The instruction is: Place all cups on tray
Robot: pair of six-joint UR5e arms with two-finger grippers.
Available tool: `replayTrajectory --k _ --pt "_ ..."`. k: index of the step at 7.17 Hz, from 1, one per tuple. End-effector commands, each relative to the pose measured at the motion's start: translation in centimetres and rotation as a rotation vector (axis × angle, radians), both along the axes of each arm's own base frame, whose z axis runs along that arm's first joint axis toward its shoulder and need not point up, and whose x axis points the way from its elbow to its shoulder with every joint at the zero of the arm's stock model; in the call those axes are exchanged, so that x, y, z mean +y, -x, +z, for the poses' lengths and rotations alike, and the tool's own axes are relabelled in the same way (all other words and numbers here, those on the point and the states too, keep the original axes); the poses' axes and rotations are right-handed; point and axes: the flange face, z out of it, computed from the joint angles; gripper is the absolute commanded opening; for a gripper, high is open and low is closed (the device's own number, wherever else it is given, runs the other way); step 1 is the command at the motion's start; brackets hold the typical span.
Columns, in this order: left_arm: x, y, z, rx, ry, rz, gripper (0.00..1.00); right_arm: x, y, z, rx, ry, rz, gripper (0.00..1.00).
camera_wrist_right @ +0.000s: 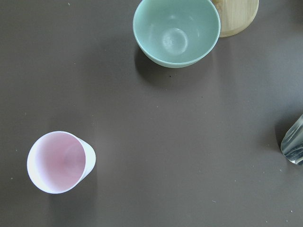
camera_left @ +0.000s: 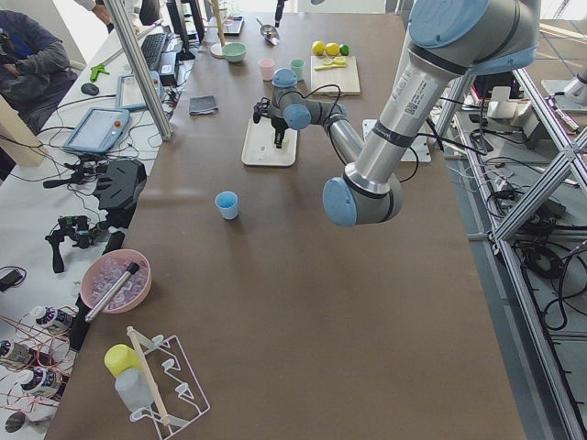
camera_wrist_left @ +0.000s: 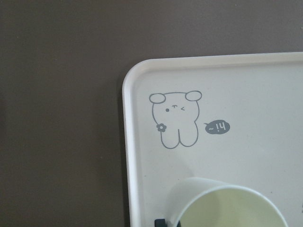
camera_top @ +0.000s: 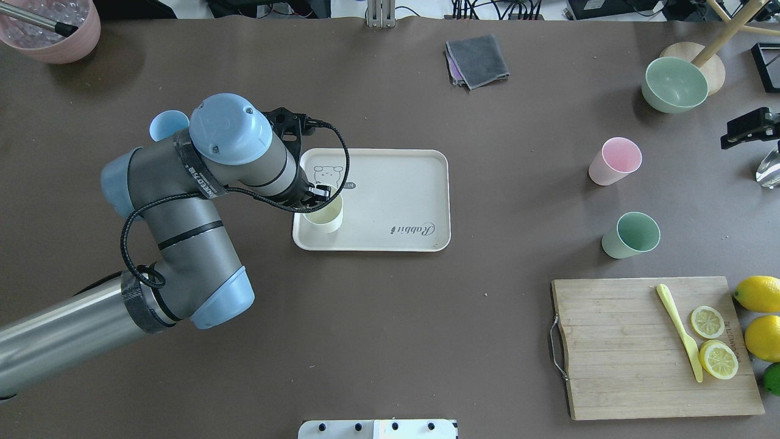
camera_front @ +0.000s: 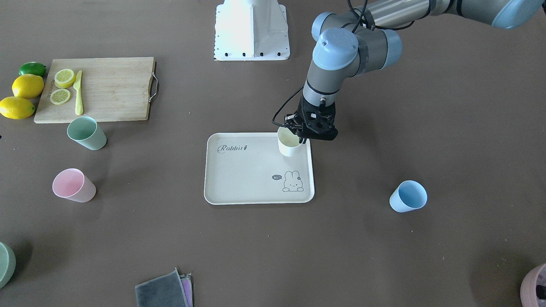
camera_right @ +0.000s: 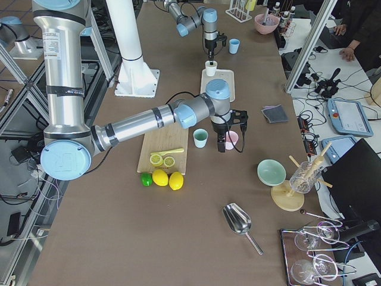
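On the tray's (camera_front: 247,179) near-left corner stands the cream-white cup (camera_front: 289,147), the left gripper (camera_front: 302,140) at its rim, whether clamped I cannot tell; pink cup (camera_front: 72,185), mint cup (camera_front: 87,133) and blue cup (camera_front: 407,197) stand off it.

1. Tray (camera_front: 239,170): "Rabbit" in dark script near one corner of its floor.
2. Same tray: "hi~" in pale letters on a small dark speech bubble (camera_front: 277,177), just beside the bunny drawing (camera_front: 292,181). My left wrist view shows it upside down.
3. Black band (camera_top: 201,180) on my left arm (camera_top: 183,244): white capitals, too small for me to read.
4. Cutting board (camera_front: 111,89): a line of dark print along the short edge by the lemon slices (camera_front: 64,78), not legible.
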Motion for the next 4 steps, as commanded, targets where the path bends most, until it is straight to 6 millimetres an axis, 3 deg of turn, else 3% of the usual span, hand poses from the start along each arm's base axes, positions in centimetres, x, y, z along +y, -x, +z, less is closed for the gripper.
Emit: replayTrajectory --k 1,2,3,4 --pt "0.1 -0.4 0.5 -0.005 -0.021 -0.007 0.73 -0.3 0.7 0.1 0.001 0.000 -0.010 1.00" --pt "0.1 0.2 0.3 0.004 -0.031 -0.011 0.98 -0.4 0.8 -0.2 0.000 -0.005 -0.013 1.00" --pt "-2.0 4.4 -0.8 0.020 -0.051 -0.056 0.98 -0.8 0.9 -0.7 -0.001 -0.020 -0.019 1.00" --pt "-3.3 10.9 0.8 0.002 -0.047 -0.005 0.98 -2.5 1.6 -0.7 0.001 -0.020 -0.021 1.00"
